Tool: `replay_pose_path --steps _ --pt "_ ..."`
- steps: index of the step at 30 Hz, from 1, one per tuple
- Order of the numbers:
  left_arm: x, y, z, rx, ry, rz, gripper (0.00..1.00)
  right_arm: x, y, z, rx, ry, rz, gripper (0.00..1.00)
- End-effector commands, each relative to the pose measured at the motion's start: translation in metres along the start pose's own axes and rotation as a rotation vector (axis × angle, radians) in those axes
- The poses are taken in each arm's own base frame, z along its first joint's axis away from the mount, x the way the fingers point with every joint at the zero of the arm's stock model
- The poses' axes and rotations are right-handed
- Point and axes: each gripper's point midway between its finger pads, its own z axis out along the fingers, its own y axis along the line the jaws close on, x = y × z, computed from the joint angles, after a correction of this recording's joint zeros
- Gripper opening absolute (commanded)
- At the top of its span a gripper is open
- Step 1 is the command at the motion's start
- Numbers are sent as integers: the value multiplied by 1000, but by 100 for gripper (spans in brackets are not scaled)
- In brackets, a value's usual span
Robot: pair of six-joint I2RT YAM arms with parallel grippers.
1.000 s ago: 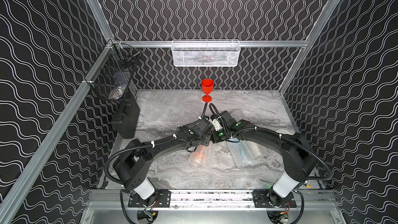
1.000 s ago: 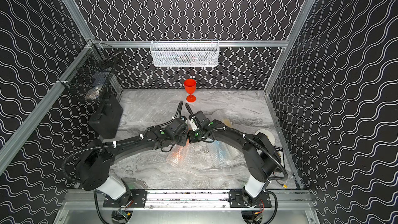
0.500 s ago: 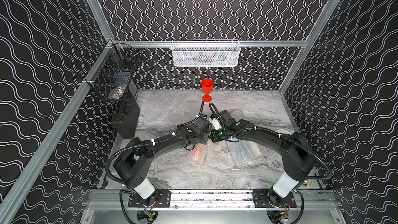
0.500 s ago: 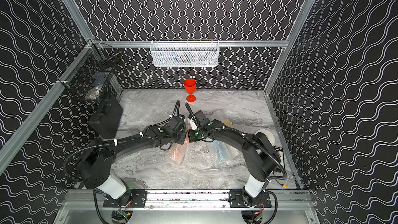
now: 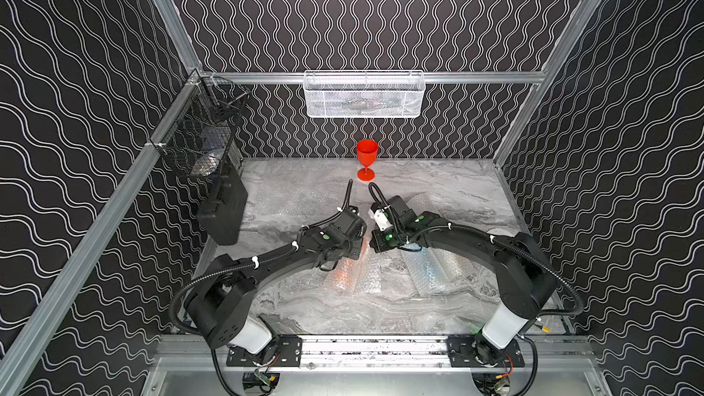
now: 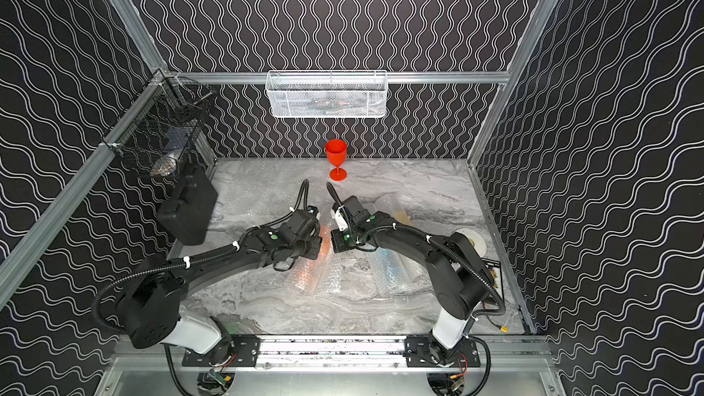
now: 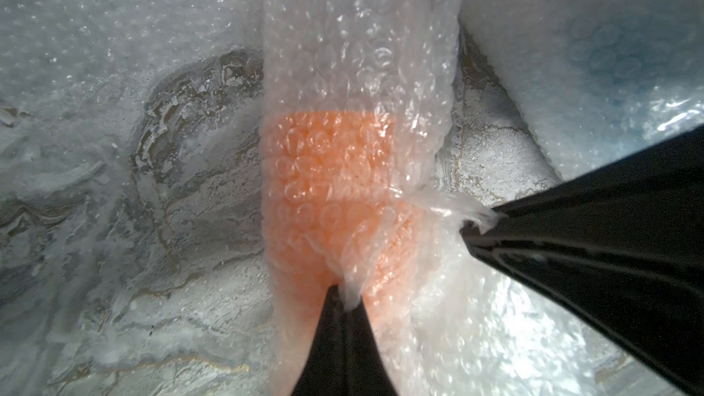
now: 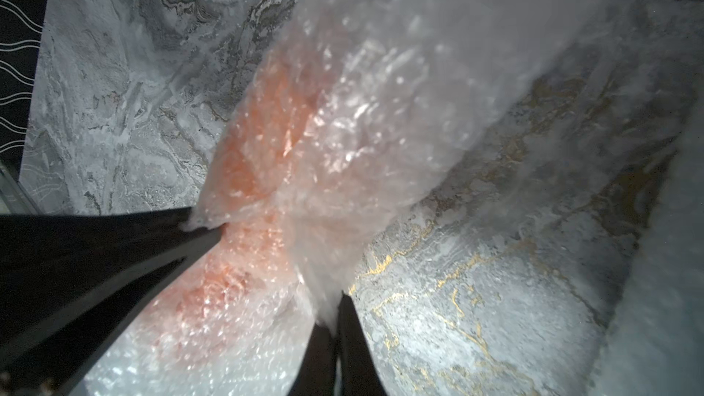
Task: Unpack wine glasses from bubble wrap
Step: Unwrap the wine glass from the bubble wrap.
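Observation:
A red wine glass [image 5: 367, 160] [image 6: 336, 160] stands upright near the back wall. On the marble table [image 5: 343, 318] lies a bubble wrap roll with orange showing through [image 5: 344, 276] [image 6: 310, 272] [image 7: 331, 169] [image 8: 266, 139]. My left gripper [image 7: 344, 295] is shut on a pinch of its wrap. My right gripper [image 8: 335, 314] is shut on another fold of the same wrap, and its fingertips [image 7: 476, 230] show in the left wrist view. A second roll with a blue tint [image 5: 426, 272] [image 6: 392, 268] lies to the right. In both top views the wrists hide the jaws.
A flat bubble wrap sheet [image 5: 297, 192] covers the back left of the table. A further roll [image 6: 392, 207] lies behind my right wrist. A black case [image 5: 224, 211] leans at the left wall under a black wire basket [image 5: 198, 139]. A white mesh basket [image 5: 364, 95] hangs on the back wall.
My left gripper has shut on the orange roll's wrap. The right gripper has kept its grip. The left wrist has shifted slightly to the left.

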Motion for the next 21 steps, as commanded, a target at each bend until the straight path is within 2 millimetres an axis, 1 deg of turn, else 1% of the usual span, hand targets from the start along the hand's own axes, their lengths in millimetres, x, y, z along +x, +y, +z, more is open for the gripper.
replay_pose_path --steps 1,7,13,19,21 --pt "-1 -4 -1 33 -6 -41 0 -2 4 0 -22 -9 9 9" --pt "0 -12 3 62 15 -43 0 -2 9 3 -12 -2 -17 23" --pt "-3 -17 3 88 13 -49 0 -9 11 -1 -5 -22 -29 37" --pt "-3 -22 3 112 15 -59 0 -14 2 6 51 -19 -30 38" --pt "-4 -21 1 104 15 -59 0 -15 -1 8 76 -5 -33 38"
